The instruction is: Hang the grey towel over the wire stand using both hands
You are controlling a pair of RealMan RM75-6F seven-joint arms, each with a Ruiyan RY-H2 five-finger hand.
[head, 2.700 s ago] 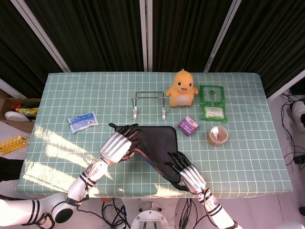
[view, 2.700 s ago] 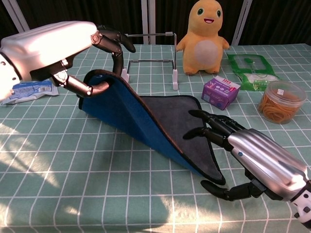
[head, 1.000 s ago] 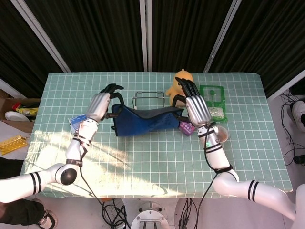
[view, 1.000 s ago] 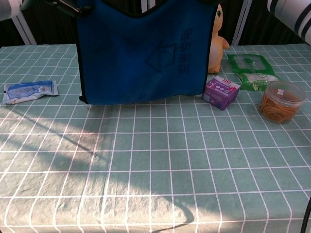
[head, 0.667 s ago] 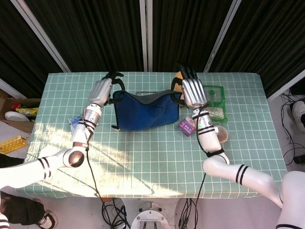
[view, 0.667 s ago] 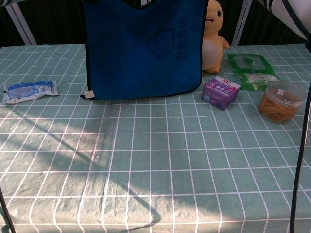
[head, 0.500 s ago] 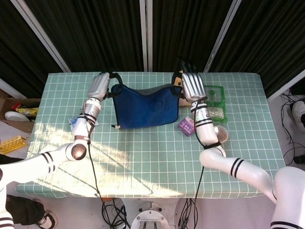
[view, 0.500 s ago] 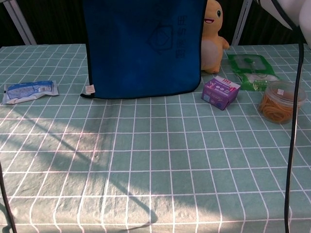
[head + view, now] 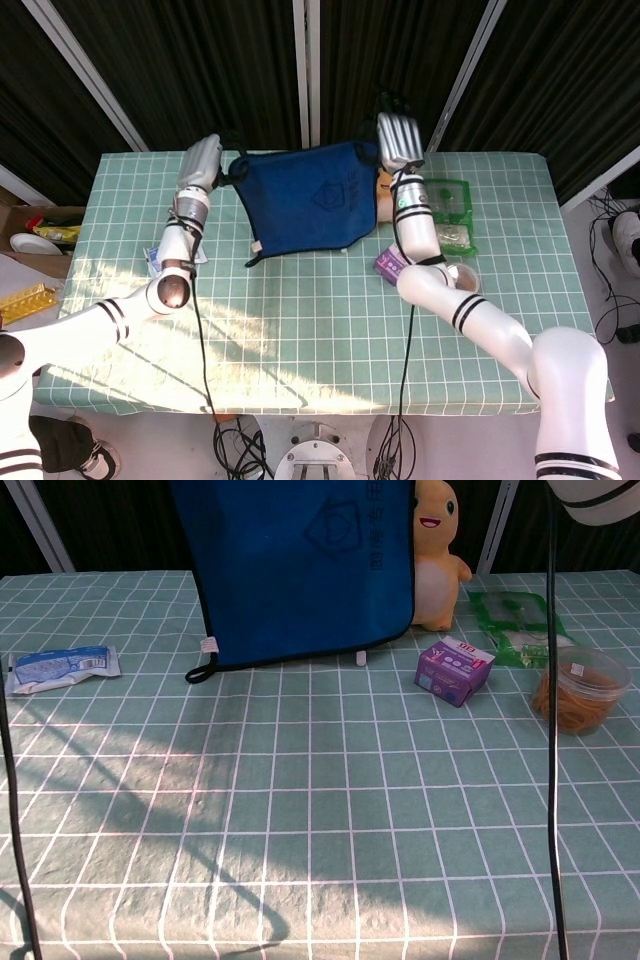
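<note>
both arms reach far forward and up over the back of the table. the left hand (image 9: 200, 160) is raised near the table's far left, its back toward the head camera, with dark fingers curled onto the top left corner of the towel (image 9: 305, 200), holding it. the right hand (image 9: 398, 138) sits a little higher at the far edge, back also toward the camera, fingers closed over the towel's top right corner, gripping it. neither hand appears in the chest view; only thin black cables and a bit of the white right arm show in that picture.

the towel hangs stretched between the two hands, held up off the table, its top edge sloping up toward the right hand. the face shown is deep blue with a dark border and a faint printed emblem and characters (image 9: 352, 520). its lower edge tilts, the left bottom corner lowest, where a small white tag and a dark loop (image 9: 204, 662) dangle just above the cloth-covered table (image 9: 320, 810).

in the chest view a small white foot of the wire stand (image 9: 360, 658) peeks out just under the towel's lower edge; the rest of the stand is hidden behind the cloth.
</note>
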